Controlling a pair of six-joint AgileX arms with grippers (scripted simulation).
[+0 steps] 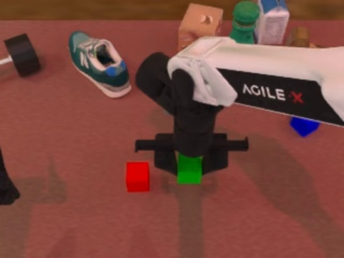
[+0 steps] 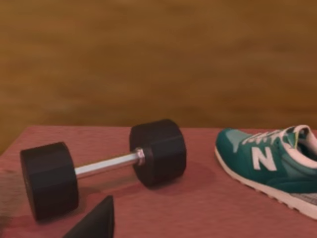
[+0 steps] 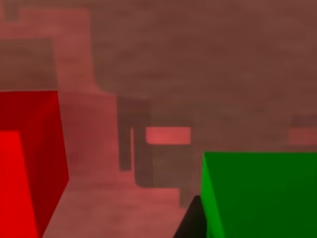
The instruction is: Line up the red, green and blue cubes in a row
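Right pincer [image 1: 189,167]: over green cube [image 1: 190,169], grip state unclear
Red cube [image 1: 137,176]: just left of it
Blue cube [image 1: 304,126]: far right
Left pincer [image 1: 6,188]: parked at tabletop's [image 1: 80,226] left edge

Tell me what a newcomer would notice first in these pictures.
The white and black right arm dominates, reaching from the table's right to its middle, its gripper down over the green cube, with the red cube just left of it, apart. The blue cube peeks out from under the arm at the right, and a teal sneaker lies far left.
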